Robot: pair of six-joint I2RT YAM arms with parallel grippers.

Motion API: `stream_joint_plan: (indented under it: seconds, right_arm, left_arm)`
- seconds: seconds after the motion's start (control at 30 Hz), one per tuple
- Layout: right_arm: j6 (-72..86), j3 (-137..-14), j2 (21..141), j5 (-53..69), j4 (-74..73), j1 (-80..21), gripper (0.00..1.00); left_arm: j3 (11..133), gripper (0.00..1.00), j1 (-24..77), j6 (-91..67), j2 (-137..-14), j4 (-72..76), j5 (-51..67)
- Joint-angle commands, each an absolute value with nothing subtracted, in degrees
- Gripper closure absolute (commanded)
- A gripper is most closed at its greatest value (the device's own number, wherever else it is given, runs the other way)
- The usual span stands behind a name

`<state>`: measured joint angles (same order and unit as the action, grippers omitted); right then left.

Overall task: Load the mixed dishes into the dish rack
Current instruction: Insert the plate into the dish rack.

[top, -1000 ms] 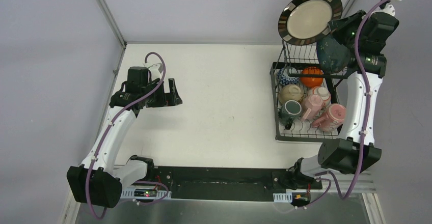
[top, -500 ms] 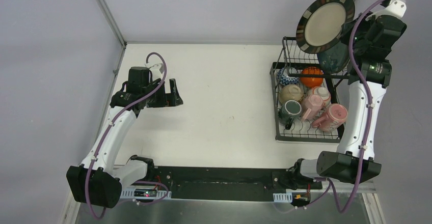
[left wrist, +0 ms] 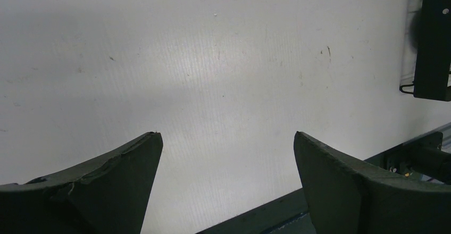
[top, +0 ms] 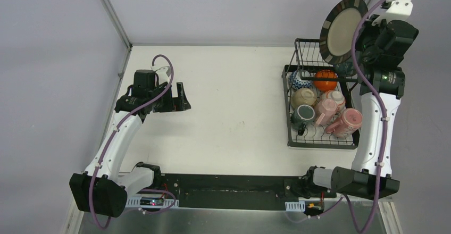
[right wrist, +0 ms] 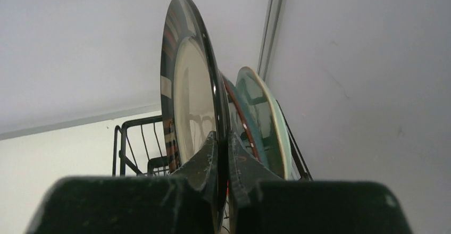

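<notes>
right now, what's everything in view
beige plate: 1, dark-rimmed, above rack's back
teal plate: 1, teal, upright beside it
mint plate: 1, mint, beyond the teal
orange bowl: 1, orange, rack's back
cream bowl: 1, cream, rack's left
patterned bowl: 1, white-and-dark, rack's back left
pink cups: 3, pink, rack's right
dark cup: 1, dark, rack's front left
rack: 1, black, table's right
table: 1, white
left gripper: black, open, above table's left
right gripper: black, shut on beige plate
</notes>
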<state>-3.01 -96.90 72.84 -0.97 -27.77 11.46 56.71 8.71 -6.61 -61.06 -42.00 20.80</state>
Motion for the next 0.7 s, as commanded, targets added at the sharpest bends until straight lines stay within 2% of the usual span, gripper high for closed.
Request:
stream_joint_plan:
  seconds: [0.0, 0.2, 0.67]
  right_arm:
    - [-9.48, -98.35, 69.31, -7.15, -16.43, 6.41, 1.0]
    - [-17.06, -98.2, 70.37, -15.19, -15.86, 0.25, 1.0]
    - [-20.88, -97.57, 71.1, -18.92, -15.2, -1.41, 1.0]
  left_arm:
    - [56.69, 0.01, 9.4, -5.68, -60.17, -40.78, 19.77]
    - [56.69, 0.01, 9.4, -5.65, -59.88, -40.76, 19.77]
    - [56.76, 0.01, 9.4, -5.67, -60.03, -40.75, 19.78]
